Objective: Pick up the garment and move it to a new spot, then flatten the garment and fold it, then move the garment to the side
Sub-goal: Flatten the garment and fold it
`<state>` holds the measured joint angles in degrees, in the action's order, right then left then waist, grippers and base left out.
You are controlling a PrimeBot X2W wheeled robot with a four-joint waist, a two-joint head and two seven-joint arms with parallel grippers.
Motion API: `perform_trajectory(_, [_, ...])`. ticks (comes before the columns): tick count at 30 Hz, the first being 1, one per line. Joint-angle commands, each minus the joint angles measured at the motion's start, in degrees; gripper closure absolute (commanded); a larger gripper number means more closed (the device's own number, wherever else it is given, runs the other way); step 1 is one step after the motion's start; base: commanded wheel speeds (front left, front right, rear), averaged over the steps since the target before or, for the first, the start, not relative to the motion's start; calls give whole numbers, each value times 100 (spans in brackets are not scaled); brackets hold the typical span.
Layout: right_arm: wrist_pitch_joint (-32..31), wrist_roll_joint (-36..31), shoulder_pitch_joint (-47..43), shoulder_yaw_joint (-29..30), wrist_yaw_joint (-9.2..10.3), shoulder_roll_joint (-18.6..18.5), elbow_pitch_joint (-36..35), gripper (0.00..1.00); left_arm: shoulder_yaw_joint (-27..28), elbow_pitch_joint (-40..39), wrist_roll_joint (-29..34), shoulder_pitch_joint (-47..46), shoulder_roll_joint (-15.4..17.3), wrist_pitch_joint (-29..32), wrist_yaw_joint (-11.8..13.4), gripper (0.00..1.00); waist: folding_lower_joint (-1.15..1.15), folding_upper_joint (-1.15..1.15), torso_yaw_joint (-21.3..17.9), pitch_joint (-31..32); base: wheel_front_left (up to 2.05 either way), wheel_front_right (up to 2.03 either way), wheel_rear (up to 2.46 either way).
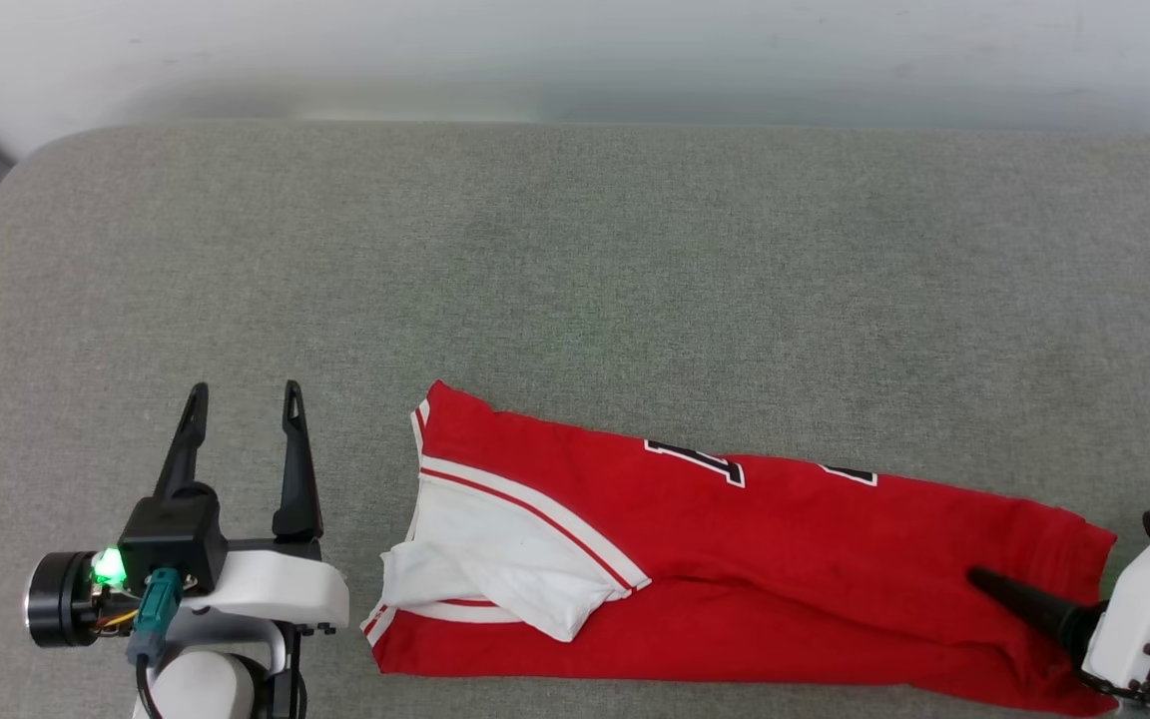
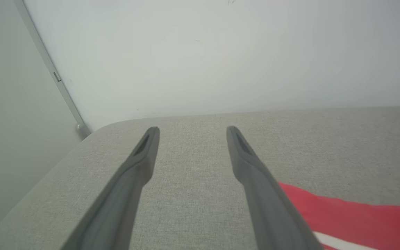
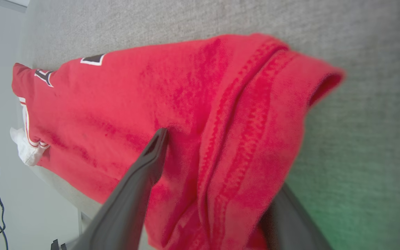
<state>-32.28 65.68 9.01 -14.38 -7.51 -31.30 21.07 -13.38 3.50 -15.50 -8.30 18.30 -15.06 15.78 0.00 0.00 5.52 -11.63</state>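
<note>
Red-and-white garment [image 1: 735, 559] folded lengthwise

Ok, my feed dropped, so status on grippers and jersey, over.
Left gripper open, over bare cushion. Right gripper open, jaws straddling hem of garment. Garment folded long, lying flat. Nothing in the way.

the left hand [image 1: 244, 391] has long dark tapered fingers [image 1: 295, 469], a white shell [image 1: 276, 591], green light [image 1: 108, 567] and teal plug [image 1: 158, 597].
</note>
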Motion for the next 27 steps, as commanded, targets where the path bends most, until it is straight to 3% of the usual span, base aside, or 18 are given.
perform_trajectory(1, [-78, -28, -124, -347, 3, 364, 147, 55, 169, -28, 174, 115, -138, -13, -75, 0, 0, 0, 5, 4, 0, 0, 0])
perform_trajectory(2, [-43, -52, -97, -363, 4, 371, 162, 89, 287, -53, 274, 146, -228, -13, -112, 0, 0, 0, 9, 9, 0, 0, 0])
perform_trajectory(3, [-43, -52, -97, -363, 4, 371, 162, 89, 287, -53, 274, 146, -228, -13, -112, 0, 0, 0, 9, 9, 0, 0, 0])
perform_trajectory(4, [-8, -72, -60, -416, 3, 373, 189, 100, 441, -97, 469, 243, -373, -13, -216, 0, 0, 0, 14, 29, 0, 0, 0])
perform_trajectory(7, [65, -118, -1, -425, 3, 326, 183, 100, 577, -115, 621, 316, -498, -13, -318, 0, 0, 0, 14, 55, 0, 0, 0])
perform_trajectory(14, [297, -84, 159, -255, 7, -171, -83, 100, 817, -113, 1092, 610, -897, -13, -671, 0, 0, 0, -24, 220, 0, 0, 0])
perform_trajectory(27, [10, -193, -240, 409, 3, -1274, -70, 100, 928, -118, 1382, 846, -1168, -13, -858, 0, 0, 0, -24, 488, 0, 0, 0])
